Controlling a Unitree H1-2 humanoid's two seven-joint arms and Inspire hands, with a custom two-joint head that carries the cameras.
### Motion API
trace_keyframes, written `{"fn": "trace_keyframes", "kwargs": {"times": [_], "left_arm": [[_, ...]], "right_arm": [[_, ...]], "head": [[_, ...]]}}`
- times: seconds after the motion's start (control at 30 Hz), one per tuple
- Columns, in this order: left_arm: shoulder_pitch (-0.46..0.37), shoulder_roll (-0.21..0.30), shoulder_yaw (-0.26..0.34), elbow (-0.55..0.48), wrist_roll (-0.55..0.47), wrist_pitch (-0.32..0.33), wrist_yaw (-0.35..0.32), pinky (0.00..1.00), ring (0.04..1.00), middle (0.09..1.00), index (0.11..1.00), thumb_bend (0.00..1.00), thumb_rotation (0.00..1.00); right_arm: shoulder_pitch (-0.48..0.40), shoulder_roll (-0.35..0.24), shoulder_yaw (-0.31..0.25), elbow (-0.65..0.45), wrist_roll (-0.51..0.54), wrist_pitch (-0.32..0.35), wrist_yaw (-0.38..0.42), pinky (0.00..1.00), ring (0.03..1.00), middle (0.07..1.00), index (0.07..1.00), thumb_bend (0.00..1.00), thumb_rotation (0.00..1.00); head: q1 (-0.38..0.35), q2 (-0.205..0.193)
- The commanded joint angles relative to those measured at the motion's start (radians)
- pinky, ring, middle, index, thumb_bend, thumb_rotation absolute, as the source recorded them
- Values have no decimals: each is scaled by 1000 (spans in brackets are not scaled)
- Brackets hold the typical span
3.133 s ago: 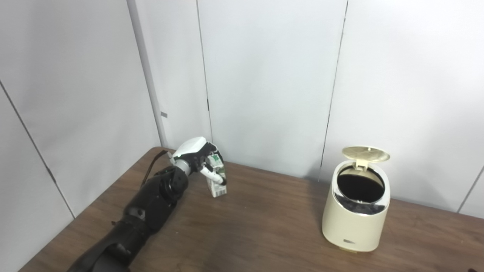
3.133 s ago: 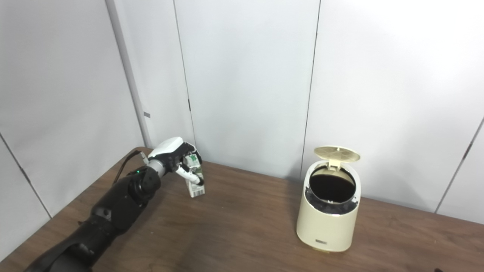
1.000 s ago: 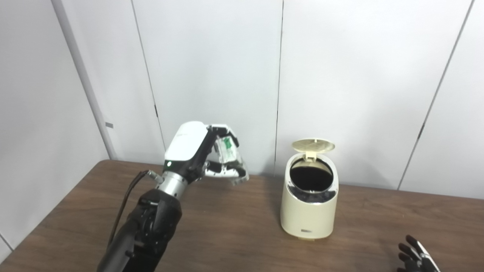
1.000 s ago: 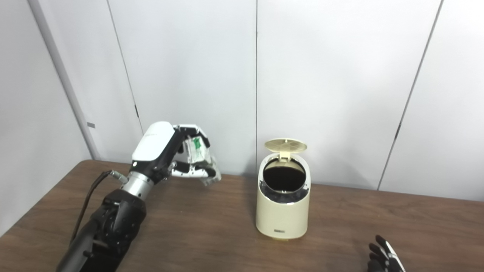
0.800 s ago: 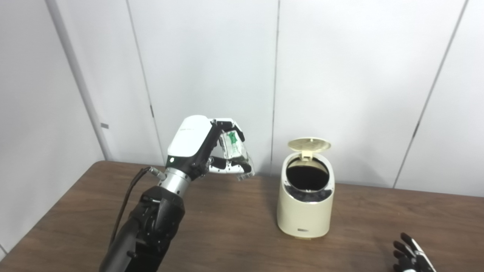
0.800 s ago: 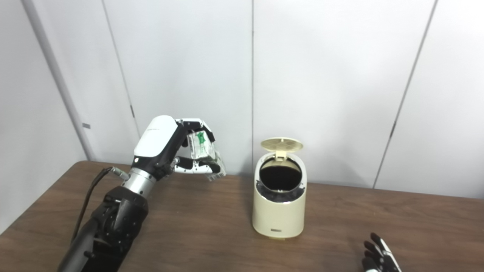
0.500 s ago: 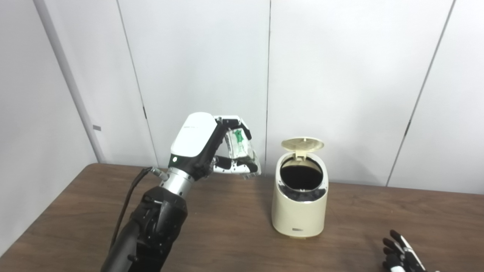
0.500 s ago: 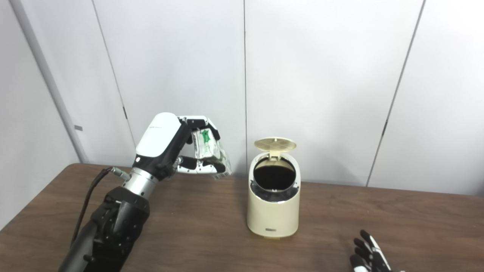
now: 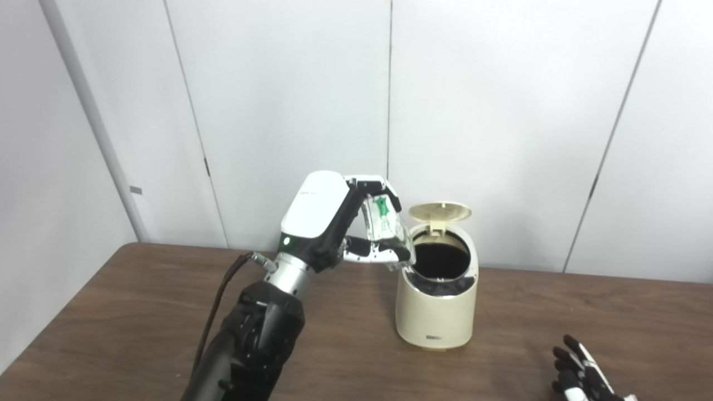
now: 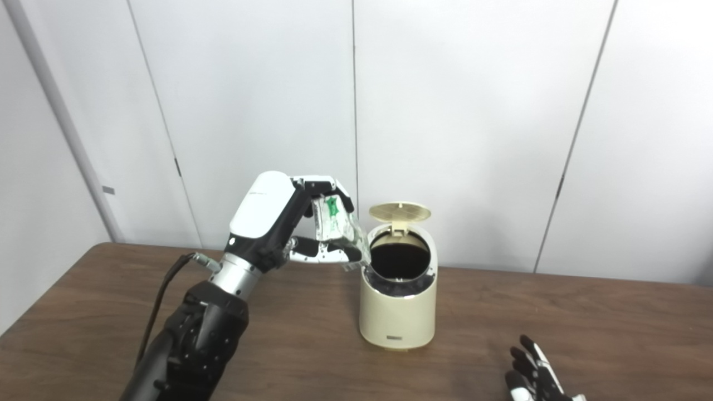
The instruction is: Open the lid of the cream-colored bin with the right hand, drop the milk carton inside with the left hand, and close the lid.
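The milk carton sits just left of centre in the frame, raised off the tabletop and tilted so its lower end leans toward the mouth of the cream-colored bin. It is clamped in the left hand, fingers curled over its top and the thumb under its lower edge. That grip probably keeps the carton's length clear, so that loosening the hand would let it slide off downward. The carton's lower corner is at the bin's left rim, seemingly not yet over the dark opening; it likely needs to go a little further right before release, or it could catch the rim and fall outside.

The bin stands upright at frame centre, close to the back wall. Its lid is tipped up and back on its hinge behind the opening, which leaves the mouth clear from the left and front, the side the carton comes from. So the lid-opening step appears done and closing remains.

The right hand lies low at the bottom right of the frame, well apart from the bin, fingers spread and holding nothing, presumably waiting to close the lid.
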Motion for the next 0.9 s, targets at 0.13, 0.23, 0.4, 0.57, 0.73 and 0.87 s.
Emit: {"fn": "trace_keyframes", "kwargs": {"times": [0.13,0.23,0.4,0.57,0.73,0.87], "left_arm": [[-68,-30,-4,37,-4,-66,72,376,428,534,486,475,0],[-72,-35,-8,88,1,-103,107,377,423,530,498,474,0],[-85,-42,-15,173,36,-159,195,405,419,519,493,477,0],[-102,-50,-22,247,45,-200,267,424,427,537,497,475,0],[-119,-57,-32,329,58,-243,356,399,428,520,492,477,0],[-136,-68,-39,381,68,-263,413,391,434,520,485,477,0]], "right_arm": [[-28,6,-3,-44,-4,-4,-15,803,896,901,941,522,888],[-32,8,-1,-42,-9,-1,-21,797,891,899,940,512,888],[-35,7,1,-39,-10,-1,-25,795,896,902,943,503,873],[-34,3,5,-32,-11,-7,-25,798,896,902,944,502,875],[-36,2,11,-9,-24,-29,-34,784,887,897,940,525,872],[-38,-1,16,1,-38,-32,-38,777,878,894,936,538,874]], "head": [[1,-6],[-2,-15],[-7,-19],[-9,-31],[-23,-55],[-24,-58]]}}
